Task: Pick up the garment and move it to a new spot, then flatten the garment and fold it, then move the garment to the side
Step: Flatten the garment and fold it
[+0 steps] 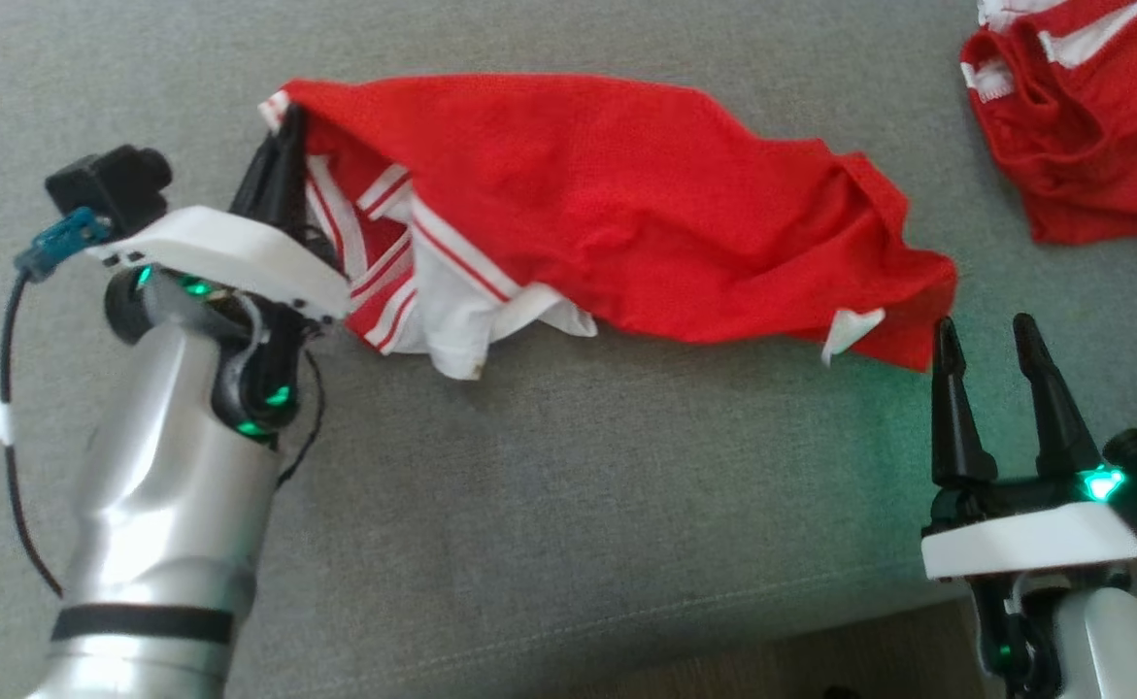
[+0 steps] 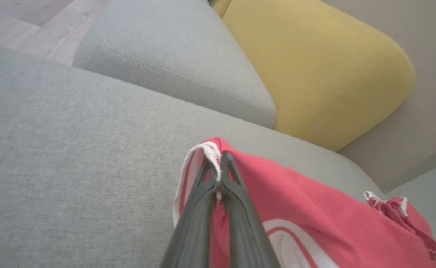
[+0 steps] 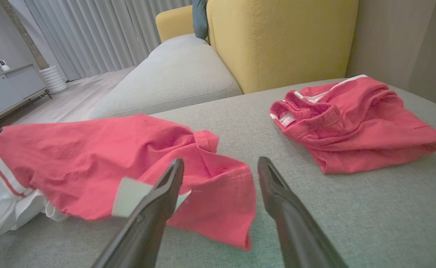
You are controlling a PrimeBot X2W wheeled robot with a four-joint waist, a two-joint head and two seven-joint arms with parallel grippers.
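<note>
While the left gripper point(image 1: 288, 124) pinches the white-trimmed corner of the red garment point(image 1: 617, 194), its two dark fingers stand pressed together with the hem caught between their tips. The left wrist view gives the same clamp from close by, with the white edging folded over the fingertips point(image 2: 228, 163) and the red cloth falling away to the right. The garment lies stretched across the grey sofa cushion point(image 1: 529, 505), running from the held corner at the robot's left to a loose red corner at its right. Its left part is rumpled, with white fabric and red-and-white stripes turned out below the red top layer, and a small white tag point(image 1: 852, 330) sits near the right edge. The right gripper point(image 1: 987, 335) sits low at the right with its fingers apart, pointing up at that loose corner and just beside it; whether a tip touches the cloth I cannot tell. In the right wrist view the loose corner lies on the cushion between and ahead of the spread fingers point(image 3: 277, 193). A second red garment point(image 1: 1083, 126), bunched and also trimmed in white, lies well apart at the far right of the same cushion. Beyond it stands a yellow backrest point(image 3: 277, 37), with another grey seat point(image 3: 180, 70), pale curtains point(image 3: 91, 33) and a wooden floor point(image 2: 35, 22) further off
</note>
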